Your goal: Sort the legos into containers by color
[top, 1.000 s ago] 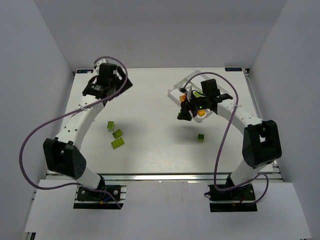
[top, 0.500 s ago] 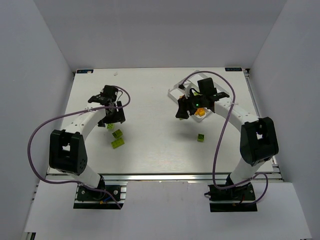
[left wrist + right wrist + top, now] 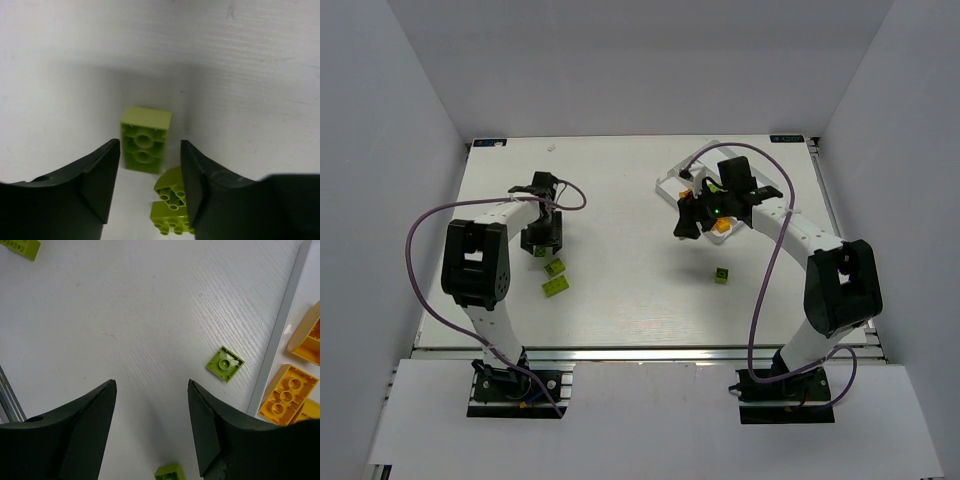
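Three lime green legos lie at the left of the table: one [image 3: 540, 252] partly under my left gripper [image 3: 542, 240], two [image 3: 555, 267] [image 3: 556, 287] nearer. In the left wrist view the gripper [image 3: 150, 150] hangs low with its jaws narrowly apart; an upside-down green brick [image 3: 145, 140] lies on the table between the tips, with a small gap at the right finger. A rounded green piece [image 3: 172, 210] sits beside that finger. My right gripper [image 3: 686, 228] hovers open and empty beside the white tray [image 3: 670, 180]. Yellow-orange bricks [image 3: 287, 392] lie in the tray.
A flat green lego [image 3: 225, 363] lies just outside the tray wall [image 3: 280, 335]. Another green lego [image 3: 721, 274] sits nearer the front, below the right gripper. White walls enclose the table on three sides; purple cables loop off both arms.
The left arm swung from the far left corner forward and down over the green legos, and its jaws narrowed. The right arm barely shifted.
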Action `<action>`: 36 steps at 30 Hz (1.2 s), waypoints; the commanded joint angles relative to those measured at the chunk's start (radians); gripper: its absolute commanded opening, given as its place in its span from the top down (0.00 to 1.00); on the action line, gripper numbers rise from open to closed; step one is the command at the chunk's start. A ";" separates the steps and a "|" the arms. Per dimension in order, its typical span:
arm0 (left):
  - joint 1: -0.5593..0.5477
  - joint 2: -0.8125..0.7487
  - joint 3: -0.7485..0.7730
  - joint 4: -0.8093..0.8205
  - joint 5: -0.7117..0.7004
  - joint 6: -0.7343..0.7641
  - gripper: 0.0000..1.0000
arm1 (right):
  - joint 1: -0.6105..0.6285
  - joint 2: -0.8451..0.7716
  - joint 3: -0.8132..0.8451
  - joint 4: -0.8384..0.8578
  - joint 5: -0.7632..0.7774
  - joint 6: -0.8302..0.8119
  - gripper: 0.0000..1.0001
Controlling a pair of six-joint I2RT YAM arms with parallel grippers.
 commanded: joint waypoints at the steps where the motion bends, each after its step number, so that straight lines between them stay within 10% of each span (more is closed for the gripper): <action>1: 0.020 0.002 0.054 0.024 0.028 0.031 0.40 | -0.004 -0.044 -0.016 -0.004 0.009 -0.013 0.35; 6: 0.020 -0.015 0.061 0.038 0.063 0.015 0.78 | -0.007 -0.052 -0.019 -0.011 0.019 -0.022 0.35; 12: -0.008 -0.070 0.146 0.119 0.348 -0.039 0.82 | -0.028 -0.088 -0.032 -0.004 0.088 0.019 0.40; 17: -0.080 -0.044 0.179 0.485 0.800 -0.244 0.85 | -0.097 -0.128 -0.041 0.052 0.244 0.174 0.95; 20: -0.147 0.080 0.273 0.771 0.891 -0.451 0.86 | -0.149 -0.141 -0.019 0.047 0.306 0.246 1.00; 29: -0.304 0.630 1.019 0.818 0.798 -0.680 0.86 | -0.262 -0.174 -0.001 0.018 0.331 0.351 1.00; 36: -0.365 0.752 1.061 0.965 0.584 -0.806 0.78 | -0.311 -0.217 -0.041 0.033 0.299 0.354 1.00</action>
